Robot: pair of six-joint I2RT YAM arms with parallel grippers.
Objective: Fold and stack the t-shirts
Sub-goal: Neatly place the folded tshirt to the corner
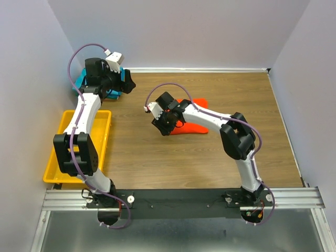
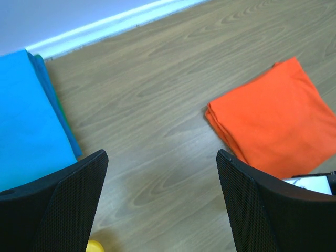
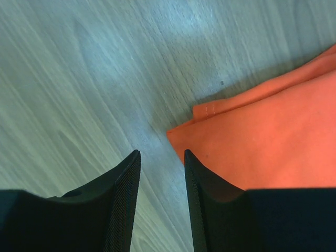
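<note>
The orange-red t-shirt (image 1: 201,124) lies folded flat on the wooden table, right of centre; it also shows in the left wrist view (image 2: 275,121). My right gripper (image 1: 163,125) hangs low at the shirt's left corner (image 3: 262,152). Its jaws (image 3: 161,153) stand a narrow gap apart with only bare wood between them, and the right finger overlaps the cloth's edge. A folded teal t-shirt (image 1: 80,82) sits at the back left by the wall (image 2: 26,121). My left gripper (image 1: 116,79) hovers beside it, wide open and empty (image 2: 163,155).
A yellow plastic tray (image 1: 56,157) sits at the table's left edge, under the left arm. White walls close in the back and both sides. Bare wood (image 2: 157,105) lies between the two folded shirts.
</note>
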